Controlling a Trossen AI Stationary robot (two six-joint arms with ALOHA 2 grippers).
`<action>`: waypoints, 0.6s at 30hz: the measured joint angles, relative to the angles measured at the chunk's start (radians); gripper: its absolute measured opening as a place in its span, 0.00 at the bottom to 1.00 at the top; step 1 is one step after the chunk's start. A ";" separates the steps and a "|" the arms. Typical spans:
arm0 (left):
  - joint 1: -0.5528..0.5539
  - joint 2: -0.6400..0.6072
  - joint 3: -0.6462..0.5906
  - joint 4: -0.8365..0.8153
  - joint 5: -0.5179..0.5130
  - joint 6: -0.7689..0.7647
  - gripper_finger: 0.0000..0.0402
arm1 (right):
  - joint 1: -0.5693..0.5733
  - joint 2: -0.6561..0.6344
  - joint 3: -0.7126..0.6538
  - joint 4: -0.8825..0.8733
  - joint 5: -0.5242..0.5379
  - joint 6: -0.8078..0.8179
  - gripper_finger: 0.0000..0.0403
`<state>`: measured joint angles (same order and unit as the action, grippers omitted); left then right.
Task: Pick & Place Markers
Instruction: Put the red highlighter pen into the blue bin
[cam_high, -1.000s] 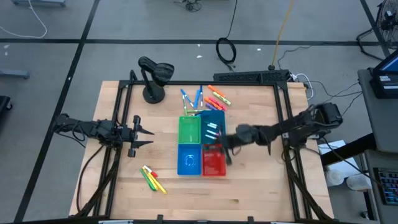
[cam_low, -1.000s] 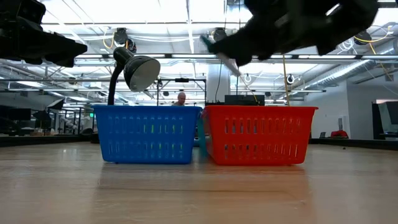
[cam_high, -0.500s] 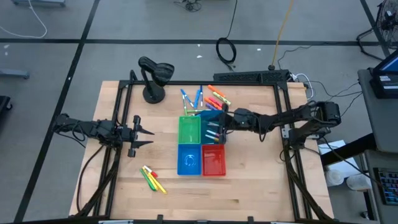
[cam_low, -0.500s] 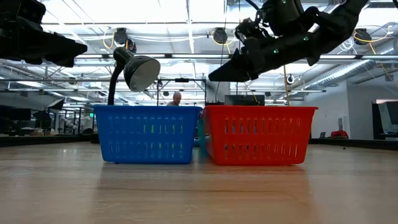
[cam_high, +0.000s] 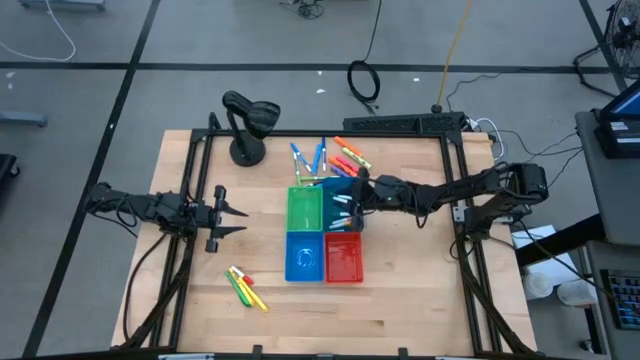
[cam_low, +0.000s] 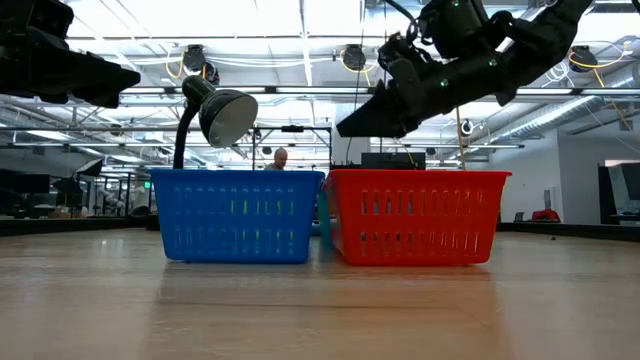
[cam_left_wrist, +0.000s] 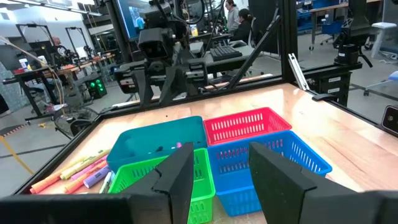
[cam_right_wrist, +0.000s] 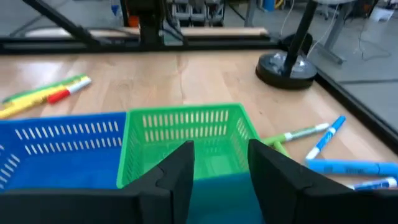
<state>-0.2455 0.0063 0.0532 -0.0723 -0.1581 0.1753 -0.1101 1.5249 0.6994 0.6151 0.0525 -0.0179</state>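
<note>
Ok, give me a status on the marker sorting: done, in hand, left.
Done: several markers already lie in the teal bin.

In hand: nothing. The right gripper hangs over that bin with open, empty jaws. The left gripper waits open over bare table on the left.

Left: a loose cluster of markers behind the bins and a few more near the front-left.

Four bins (cam_high: 324, 232); one desk lamp (cam_high: 247, 122); two arms.
</note>
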 joint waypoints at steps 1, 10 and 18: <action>0.000 0.000 0.000 0.000 0.000 0.000 0.40 | 0.000 0.000 0.000 0.007 0.000 0.008 0.35; 0.000 0.000 0.000 0.000 0.000 0.000 0.40 | 0.000 0.000 0.000 0.017 -0.001 0.033 0.34; 0.000 0.000 0.000 0.000 0.000 0.000 0.40 | 0.001 0.000 0.000 0.017 -0.002 0.055 0.33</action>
<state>-0.2451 0.0067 0.0532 -0.0723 -0.1581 0.1753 -0.1093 1.5249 0.6994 0.6319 0.0509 0.0372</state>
